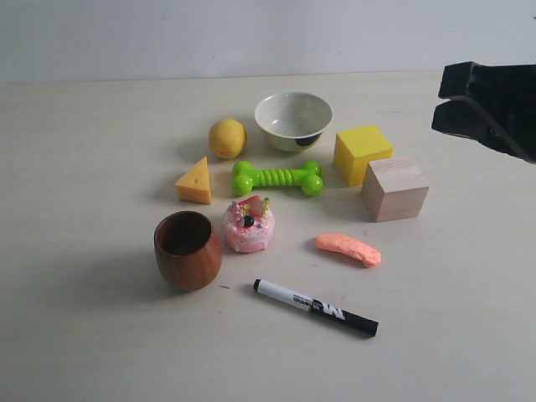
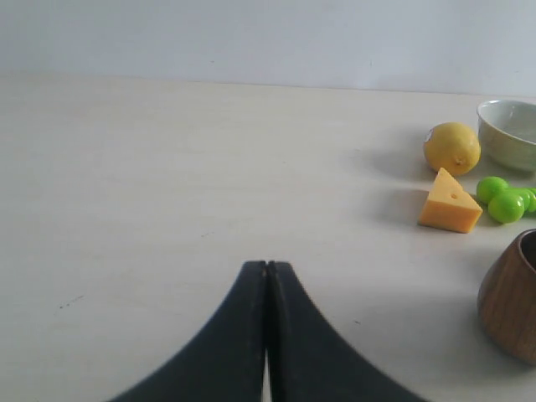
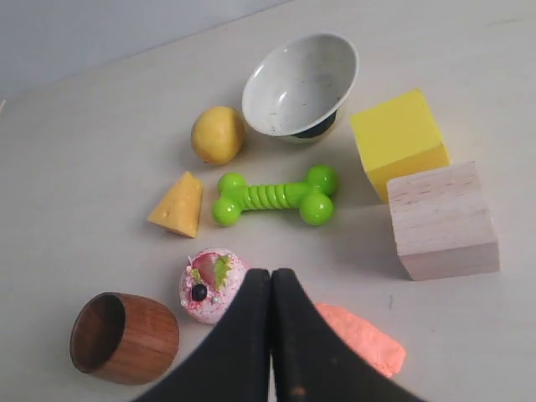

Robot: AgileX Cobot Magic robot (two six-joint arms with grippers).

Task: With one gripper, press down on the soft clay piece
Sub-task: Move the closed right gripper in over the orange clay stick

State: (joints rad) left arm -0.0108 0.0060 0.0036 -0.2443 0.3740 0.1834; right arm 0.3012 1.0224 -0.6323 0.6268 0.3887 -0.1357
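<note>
The salmon-orange clay piece [image 1: 347, 249] lies flat on the table, right of the pink cake toy [image 1: 248, 224] and above the marker [image 1: 315, 306]. In the right wrist view the clay piece [image 3: 366, 340] shows partly behind my right gripper [image 3: 270, 274], whose black fingers are pressed together, holding nothing. In the exterior view the right gripper [image 1: 437, 105] hangs high at the right edge, well above and behind the clay. My left gripper [image 2: 267, 265] is shut and empty over bare table, away from the clay.
Around the clay stand a wooden block [image 1: 394, 189], yellow cube [image 1: 363, 153], green bone toy [image 1: 277, 177], grey bowl [image 1: 294, 120], lemon [image 1: 227, 138], cheese wedge [image 1: 195, 182] and a wooden cup [image 1: 188, 249].
</note>
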